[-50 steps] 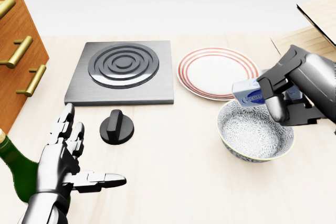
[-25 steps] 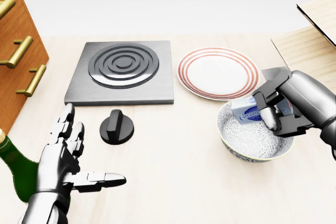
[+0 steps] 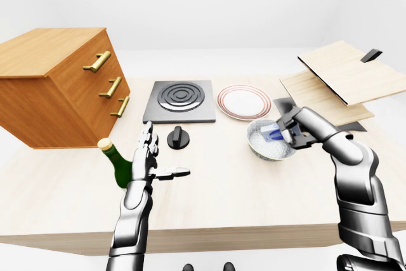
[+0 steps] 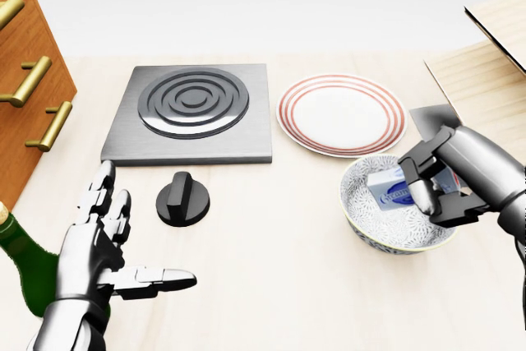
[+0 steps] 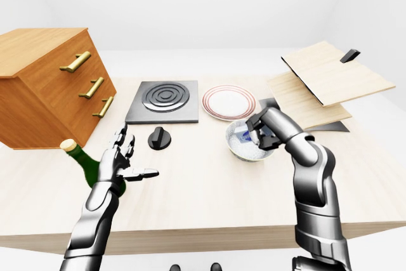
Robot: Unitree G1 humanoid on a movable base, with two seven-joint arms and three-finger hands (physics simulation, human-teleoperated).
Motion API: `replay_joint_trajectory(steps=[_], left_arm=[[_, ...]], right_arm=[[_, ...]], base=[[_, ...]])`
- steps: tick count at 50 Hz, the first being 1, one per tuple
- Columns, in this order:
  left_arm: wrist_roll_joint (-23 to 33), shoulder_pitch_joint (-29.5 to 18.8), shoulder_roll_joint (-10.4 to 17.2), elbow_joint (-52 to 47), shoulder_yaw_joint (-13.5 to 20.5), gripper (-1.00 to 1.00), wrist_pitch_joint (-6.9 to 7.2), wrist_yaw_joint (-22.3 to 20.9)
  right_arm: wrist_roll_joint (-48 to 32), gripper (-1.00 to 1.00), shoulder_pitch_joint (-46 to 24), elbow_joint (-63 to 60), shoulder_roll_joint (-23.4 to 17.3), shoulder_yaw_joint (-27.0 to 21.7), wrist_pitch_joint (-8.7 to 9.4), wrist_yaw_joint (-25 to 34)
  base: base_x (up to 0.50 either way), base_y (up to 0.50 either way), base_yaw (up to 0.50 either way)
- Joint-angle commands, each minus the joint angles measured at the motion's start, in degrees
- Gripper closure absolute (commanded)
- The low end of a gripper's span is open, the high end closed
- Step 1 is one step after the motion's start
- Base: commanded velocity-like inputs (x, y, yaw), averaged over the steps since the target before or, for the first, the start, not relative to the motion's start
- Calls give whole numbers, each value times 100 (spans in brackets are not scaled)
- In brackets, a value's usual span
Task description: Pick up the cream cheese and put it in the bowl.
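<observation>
I've got the cream cheese (image 4: 393, 189) down inside the bowl (image 4: 362, 221) — my right hand (image 4: 433, 184) clamped round it (left hand (image 4: 103, 246) idle, fingers spread, left of the bowl) — so only letting go remains, I reckon.

Simulated kitchen — hotplate (image 4: 193, 111), plate (image 4: 342, 114), bowl (image 4: 370, 223), bottle (image 3: 118, 164).
</observation>
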Motion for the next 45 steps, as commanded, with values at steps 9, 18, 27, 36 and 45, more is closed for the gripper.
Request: replay_joint_trajectory(steps=[9,18,27,36,45], left_arm=[[-25,11,0,-50,5,-100,0,3],[-37,35,-1,-115,8,-100,0,0],[-57,46,-2,-147,13,-100,0,-5],[-76,47,1,-159,26,-100,0,-10],[-93,41,1,-134,32,-100,0,-9]], right_arm=[[-340,100,-86,595,19,46,-1,0],[-334,100,-273,820,-27,110,-1,-67],[-195,100,-383,1291,-59,123,-1,-347],[-91,100,-488,1625,-104,161,-1,-529],[-36,100,-487,1796,-119,180,-1,-620]], base=[[0,0,0],[0,0,0],[0,0,0],[0,0,0],[0,0,0]])
